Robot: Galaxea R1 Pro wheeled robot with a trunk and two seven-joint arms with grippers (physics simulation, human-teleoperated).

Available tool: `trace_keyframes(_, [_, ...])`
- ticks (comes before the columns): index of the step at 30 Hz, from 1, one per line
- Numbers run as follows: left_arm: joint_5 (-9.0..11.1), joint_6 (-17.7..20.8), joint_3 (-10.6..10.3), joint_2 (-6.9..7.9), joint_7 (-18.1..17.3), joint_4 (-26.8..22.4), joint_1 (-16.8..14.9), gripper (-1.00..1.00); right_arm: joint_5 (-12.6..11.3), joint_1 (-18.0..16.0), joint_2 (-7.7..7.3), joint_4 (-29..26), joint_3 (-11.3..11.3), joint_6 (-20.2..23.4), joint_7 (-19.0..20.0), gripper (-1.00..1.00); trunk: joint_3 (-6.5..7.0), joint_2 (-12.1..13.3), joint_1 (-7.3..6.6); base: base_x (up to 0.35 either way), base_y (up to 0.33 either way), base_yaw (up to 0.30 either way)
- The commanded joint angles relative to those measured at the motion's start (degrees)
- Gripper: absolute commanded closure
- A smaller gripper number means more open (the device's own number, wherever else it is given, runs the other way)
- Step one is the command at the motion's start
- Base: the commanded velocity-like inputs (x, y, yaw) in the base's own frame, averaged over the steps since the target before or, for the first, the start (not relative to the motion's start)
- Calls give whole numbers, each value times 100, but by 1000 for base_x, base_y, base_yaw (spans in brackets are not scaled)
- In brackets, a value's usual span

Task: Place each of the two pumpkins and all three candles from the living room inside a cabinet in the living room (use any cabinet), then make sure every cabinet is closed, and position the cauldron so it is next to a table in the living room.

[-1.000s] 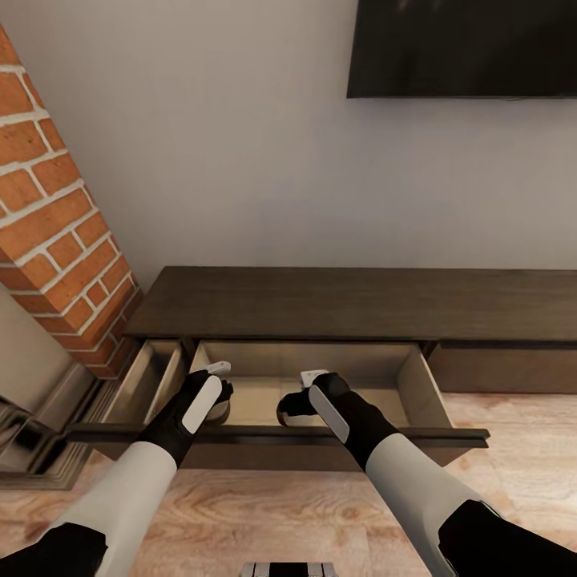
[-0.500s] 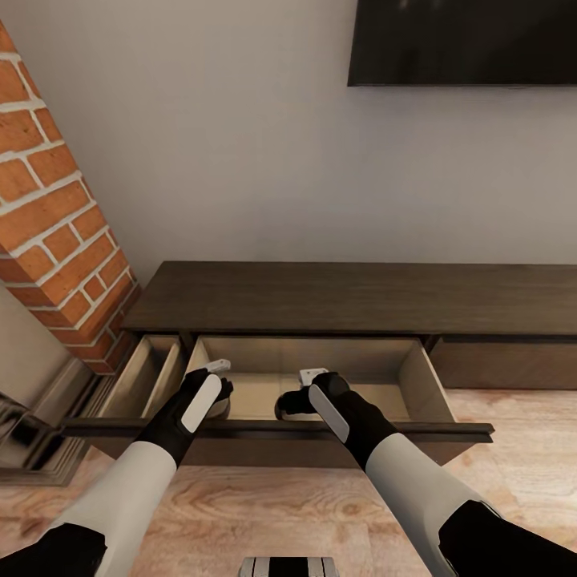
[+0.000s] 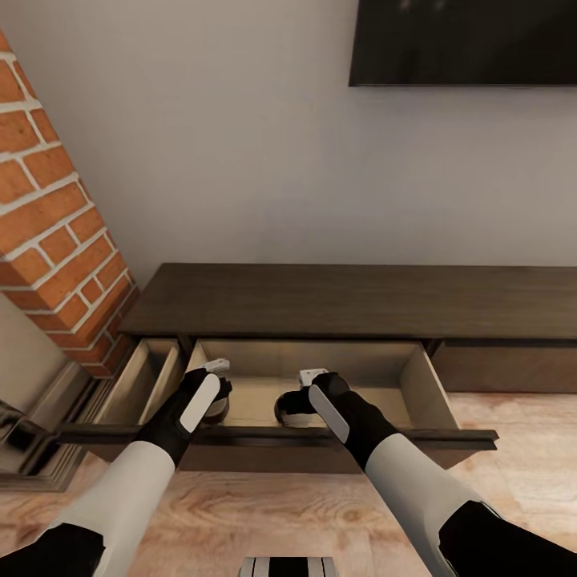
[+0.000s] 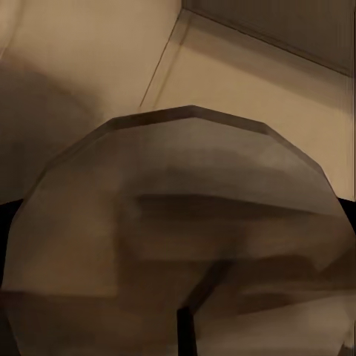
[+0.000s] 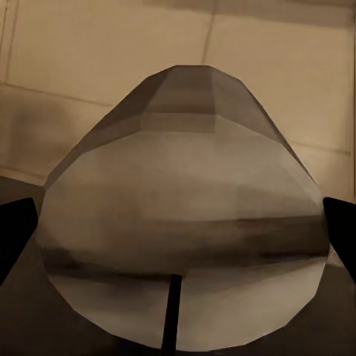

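Note:
The low dark-brown cabinet (image 3: 353, 300) stands against the wall with a wide drawer (image 3: 418, 386) pulled out. Both of my grippers reach down into that drawer. My left gripper (image 3: 213, 394) is shut on a grey-beige candle (image 3: 218, 412) at the drawer's left end. My right gripper (image 3: 303, 401) is shut on a second candle (image 3: 288, 412) near the middle. In the left wrist view the candle (image 4: 178, 237) looms large over the tan drawer floor. In the right wrist view the other candle (image 5: 185, 230) sits between black fingers (image 5: 15, 230). Pumpkins and cauldron are out of view.
A narrower drawer (image 3: 148, 381) to the left also stands open. A red brick chimney (image 3: 56, 240) with a metal fireplace surround (image 3: 24, 449) rises at the left. A dark screen (image 3: 465, 40) hangs on the wall above. Wooden floor (image 3: 264, 505) lies in front.
The whole picture has shifted slightly, so the camera has moved. Both grippers and their candles hold the same places in the drawer.

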Motion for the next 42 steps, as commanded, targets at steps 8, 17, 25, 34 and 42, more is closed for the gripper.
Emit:
trace_keyframes(8, [-2, -1, -607, -18, -1, 7, 0, 100, -3, 0, 0, -4, 4, -1, 0, 100, 0, 0, 0, 246, 0, 0])
trace_keyframes(17, [33, 45, -904, -32, 18, 2, 0, 100, -3, 0, 0, -14, 5, -1, 0, 100, 0, 0, 0, 44, 0, 0])
trace_keyframes(25, [451, 86, -891, -12, 34, 96, 8, 100, -3, 0, -8, -17, 1, 30, 18, 100, 0, 0, 0, 0, 0, 0])
trace_keyframes(34, [724, 8, -787, 19, 0, 482, 9, 100, 0, -4, -35, -73, -3, 69, 212, 100, -54, -120, 66, 0, 0, 0])
trace_keyframes(42, [982, -19, -781, 64, -49, 712, 13, 100, -3, -3, -42, -110, -12, 87, 232, 100, -54, -120, 66, 0, 0, 0])
